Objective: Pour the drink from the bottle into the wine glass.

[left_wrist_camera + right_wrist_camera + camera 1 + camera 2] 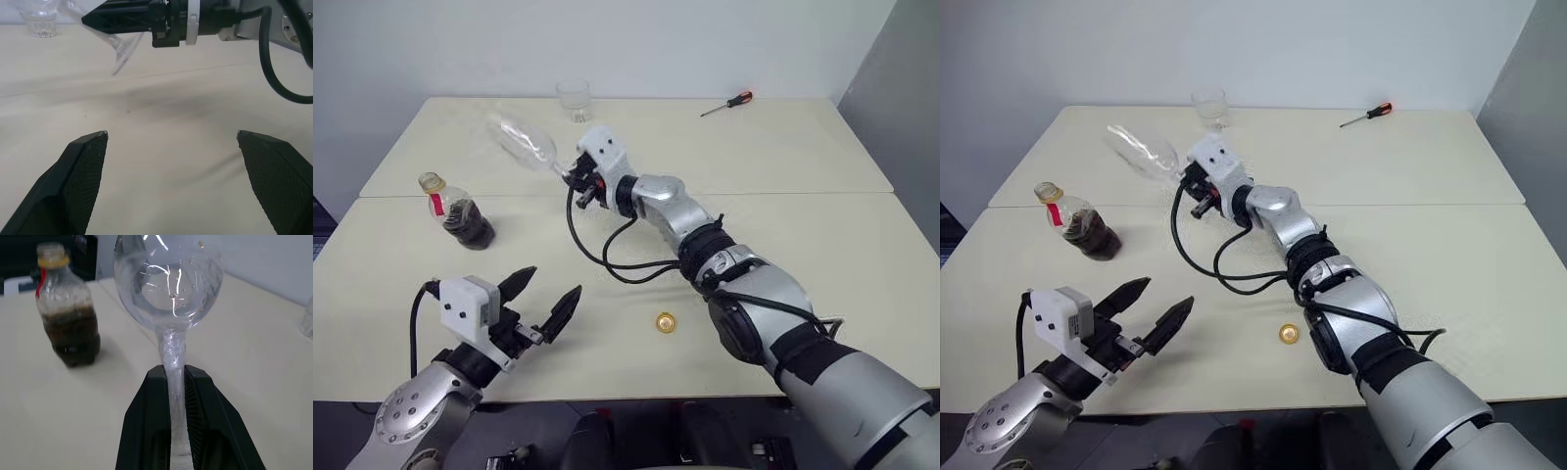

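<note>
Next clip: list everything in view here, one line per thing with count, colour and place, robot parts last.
wine glass: 1, clear, lifted off the table and tilted, stem clamped in the right gripper
bottle: 1, clear with red label strip, uncapped, standing at the table's left
drink: dark brown, in the bottle's lower part
cap: 1, yellow, on the table near its front edge, beside the right arm
tumbler: 1, clear, far side of the table
screwdriver: 1, red and black handle, far right of the table
table: cream top
left gripper: black fingers, open, above the table's front left
right gripper: shut on the stem
</note>
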You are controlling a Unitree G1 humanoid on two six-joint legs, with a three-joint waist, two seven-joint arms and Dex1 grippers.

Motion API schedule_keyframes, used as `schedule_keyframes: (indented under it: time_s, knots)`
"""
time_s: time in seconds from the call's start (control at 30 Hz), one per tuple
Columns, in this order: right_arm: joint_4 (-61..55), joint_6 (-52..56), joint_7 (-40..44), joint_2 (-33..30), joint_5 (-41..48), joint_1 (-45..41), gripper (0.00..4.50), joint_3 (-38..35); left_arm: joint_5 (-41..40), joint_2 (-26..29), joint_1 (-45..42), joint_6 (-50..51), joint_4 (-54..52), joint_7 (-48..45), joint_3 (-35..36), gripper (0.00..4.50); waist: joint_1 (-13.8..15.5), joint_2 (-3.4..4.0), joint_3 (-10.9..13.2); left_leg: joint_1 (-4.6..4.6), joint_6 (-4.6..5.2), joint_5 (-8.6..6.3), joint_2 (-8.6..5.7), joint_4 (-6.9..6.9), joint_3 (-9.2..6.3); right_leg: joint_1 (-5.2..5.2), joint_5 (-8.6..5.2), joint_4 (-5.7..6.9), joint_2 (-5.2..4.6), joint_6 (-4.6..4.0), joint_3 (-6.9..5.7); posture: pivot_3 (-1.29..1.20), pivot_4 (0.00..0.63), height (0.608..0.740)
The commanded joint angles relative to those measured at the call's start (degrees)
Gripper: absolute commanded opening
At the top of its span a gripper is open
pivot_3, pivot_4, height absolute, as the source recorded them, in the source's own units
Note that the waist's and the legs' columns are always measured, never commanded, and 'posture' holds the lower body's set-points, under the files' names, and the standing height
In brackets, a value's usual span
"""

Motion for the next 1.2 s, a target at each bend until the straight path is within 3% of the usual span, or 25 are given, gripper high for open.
schedule_keyframes:
  time_s: [0.03,0.17,0.47,1.2]
  knots:
    - [-2.86,-1.00,-3.26,2.51,4.70,0.05,0.15,-4.01,-0.83,0.96,-0.79,-0.07,-0.14,-0.39,1.63,4.50,0.00,0.00,0.00,0.00,0.00,0.00,0.00,0.00,0.01,0.00,0.00,0.00,0.00,0.00,0.01,0.00,0.150,0.740]
    - [-2.62,-3.37,-6.64,4.17,6.38,4.15,0.15,-5.37,-1.25,1.45,-1.32,0.11,0.01,-0.53,1.95,4.50,0.00,-0.02,-0.01,-0.01,0.00,0.00,0.00,0.00,0.02,0.00,0.00,0.00,0.00,0.00,0.01,0.00,0.150,0.740]
    - [-2.34,-12.08,-11.19,7.05,3.33,15.62,0.15,-0.94,-2.13,1.96,-0.70,0.34,-0.81,-0.11,2.84,4.50,-0.11,-0.02,-0.01,0.01,0.00,0.00,0.02,-0.01,0.05,-0.04,0.01,0.05,0.02,0.00,0.04,0.00,0.150,0.740]
    - [-5.01,-11.32,-13.87,3.77,0.28,22.92,0.15,6.74,-2.91,2.03,-0.04,0.91,-1.69,0.32,3.73,4.50,-0.02,-0.03,-0.02,0.12,-0.01,0.01,0.01,0.03,0.04,0.09,0.02,0.06,0.00,0.02,0.05,0.00,0.150,0.740]
